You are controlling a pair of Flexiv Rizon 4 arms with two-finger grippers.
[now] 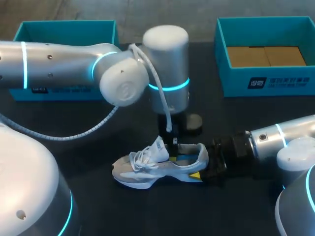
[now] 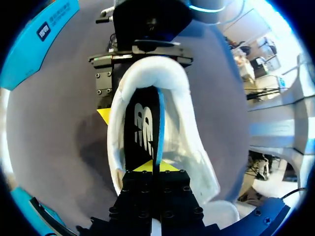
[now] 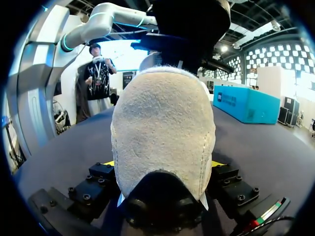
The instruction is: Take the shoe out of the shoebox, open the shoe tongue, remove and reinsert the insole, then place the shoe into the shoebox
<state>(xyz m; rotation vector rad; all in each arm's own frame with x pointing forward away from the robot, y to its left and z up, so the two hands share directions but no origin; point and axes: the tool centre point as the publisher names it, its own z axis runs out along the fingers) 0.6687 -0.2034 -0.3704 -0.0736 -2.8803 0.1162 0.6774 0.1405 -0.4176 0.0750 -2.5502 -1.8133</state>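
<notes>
the heel hides most of the right gripper [image 3: 162, 163], with only yellow slivers showing at either side; it clasps the shoe [image 1: 157, 169] by the heel. the left gripper [image 2: 151, 167], above the shoe's opening, pinches the upturned insole [image 2: 143, 130] by its edge, its tips barely visible.

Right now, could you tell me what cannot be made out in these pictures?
Floor of the left shoebox: head view, the left arm lies across it.
Toe of the shoe: left wrist view, the left hand covers it; right wrist view, the heel blocks it.
Front of the insole: left wrist view, under the left hand.
</notes>
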